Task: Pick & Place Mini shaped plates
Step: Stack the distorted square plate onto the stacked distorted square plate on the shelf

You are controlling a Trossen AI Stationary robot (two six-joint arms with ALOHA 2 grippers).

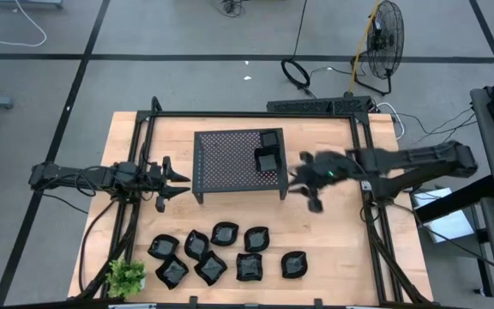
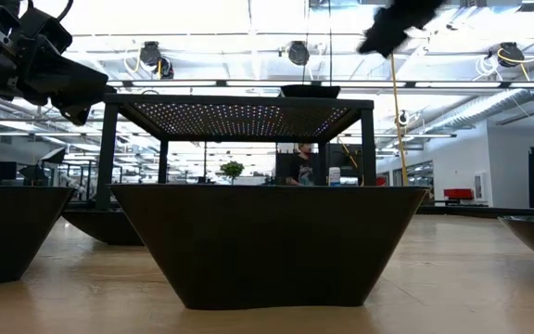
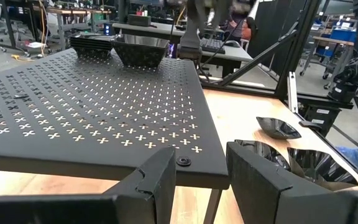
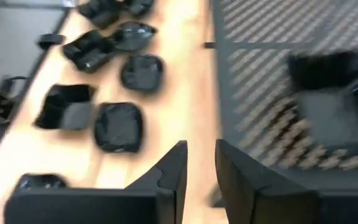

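High view: perforated black rack [image 1: 238, 161] stands mid-desk [image 1: 333, 249]; two mini plates [image 1: 269, 151] sit on its top at the corner nearest the right arm, one behind the other. Eight more small black dishes [image 1: 223, 255] lie loose on the desk below the rack in the picture, beside a small green plant [image 1: 126, 276] at the corner. Left tool [image 1: 170, 180] hangs just off the rack's left edge, fingers spread, nothing in them. Right tool [image 1: 303, 182] is just off the rack's right edge near the two plates, blurred. Low view: one dish [image 2: 269, 243] fills the foreground, with others at either side; a plate [image 2: 310, 91] shows on the rack top [image 2: 239, 100]; a person [image 2: 302, 167] is in the room behind. Left wrist view: left tool [image 3: 201, 171] parted and empty at the rack edge; two plates [image 3: 120, 50] at the far corner, shiny dishes [image 3: 291, 152] on the desk. Right wrist view: right tool [image 4: 201, 165] slightly parted and empty, over the desk beside the rack; dishes [image 4: 114, 93] scattered ahead.
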